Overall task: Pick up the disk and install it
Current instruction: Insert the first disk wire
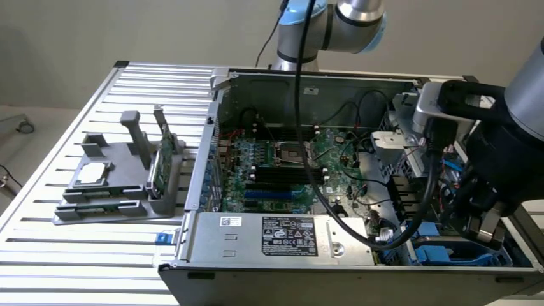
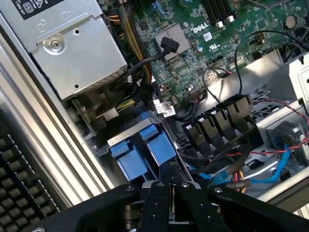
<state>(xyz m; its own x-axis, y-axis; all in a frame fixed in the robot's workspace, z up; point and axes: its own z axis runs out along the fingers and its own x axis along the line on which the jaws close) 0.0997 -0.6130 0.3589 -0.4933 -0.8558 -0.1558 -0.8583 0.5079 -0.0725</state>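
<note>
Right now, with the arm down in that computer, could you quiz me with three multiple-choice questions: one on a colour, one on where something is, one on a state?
1. The stick standing in the tray is: A green, B red, C white.
2. The gripper is: A over the tray, B inside the case by the blue tabs, C outside the case.
3. The case is: A shut, B wrapped in plastic, C open with its board showing.

Answers: 1 A, the stick shows green on the exterior view's left. 2 B, the wrist view has the tabs just ahead of the gripper. 3 C, the board lies in plain sight.
</note>
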